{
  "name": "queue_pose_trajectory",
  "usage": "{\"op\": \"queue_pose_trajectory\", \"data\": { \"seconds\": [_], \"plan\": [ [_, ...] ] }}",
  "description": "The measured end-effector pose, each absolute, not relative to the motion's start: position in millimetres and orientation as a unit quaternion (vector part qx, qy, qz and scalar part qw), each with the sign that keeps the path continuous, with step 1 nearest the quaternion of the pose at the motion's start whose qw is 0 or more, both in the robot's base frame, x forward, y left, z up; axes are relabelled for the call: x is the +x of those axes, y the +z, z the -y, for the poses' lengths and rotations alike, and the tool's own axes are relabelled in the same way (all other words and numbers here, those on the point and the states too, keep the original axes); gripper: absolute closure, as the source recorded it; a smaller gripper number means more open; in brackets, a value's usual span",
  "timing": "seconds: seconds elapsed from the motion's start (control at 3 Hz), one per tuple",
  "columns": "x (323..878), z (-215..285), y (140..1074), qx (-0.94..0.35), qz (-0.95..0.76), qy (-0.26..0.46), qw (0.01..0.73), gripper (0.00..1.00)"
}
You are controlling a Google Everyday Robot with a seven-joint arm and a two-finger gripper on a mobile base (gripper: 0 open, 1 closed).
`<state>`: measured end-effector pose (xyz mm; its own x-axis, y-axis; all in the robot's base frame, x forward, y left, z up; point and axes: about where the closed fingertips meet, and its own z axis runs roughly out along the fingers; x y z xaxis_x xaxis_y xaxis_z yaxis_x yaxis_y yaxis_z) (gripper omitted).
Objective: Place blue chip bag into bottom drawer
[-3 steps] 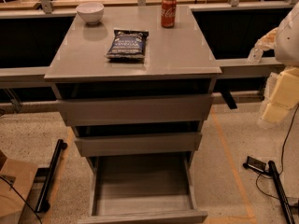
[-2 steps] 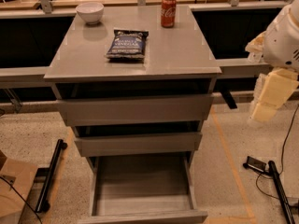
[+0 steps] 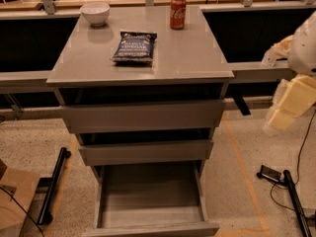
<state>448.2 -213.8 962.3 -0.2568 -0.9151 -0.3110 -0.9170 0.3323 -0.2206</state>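
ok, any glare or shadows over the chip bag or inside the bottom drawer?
Camera view: warm light, only a faint sheen on the cabinet top, no hotspot on the blue chip bag. Camera view: bottom drawer floor lit, darker at the back under the middle drawer. Camera view: gripper brightly lit at the right edge, clear of the cabinet.

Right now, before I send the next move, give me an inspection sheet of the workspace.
Surface: grey cabinet top, three items on it.
Job's things: blue chip bag lies flat near the middle of the top; bottom drawer is pulled open, nothing seen inside.
Clutter: white bowl at back left; red soda can upright at the back, right of the bag.
Grippers: gripper at the right edge of view, beside the cabinet, higher than the top, apart from the bag.
Cables: black cable runs down to the floor at right.
Surroundings: cardboard box lower left; black bar on the floor beside it.
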Motion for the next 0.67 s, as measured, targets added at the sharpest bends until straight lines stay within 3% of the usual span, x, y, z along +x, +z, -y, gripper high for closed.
{"op": "queue_pose_trajectory", "data": {
  "seconds": [0.67],
  "plan": [
    [544,167,967,-0.53,-0.764,0.079,0.36,0.0]
  ]
}}
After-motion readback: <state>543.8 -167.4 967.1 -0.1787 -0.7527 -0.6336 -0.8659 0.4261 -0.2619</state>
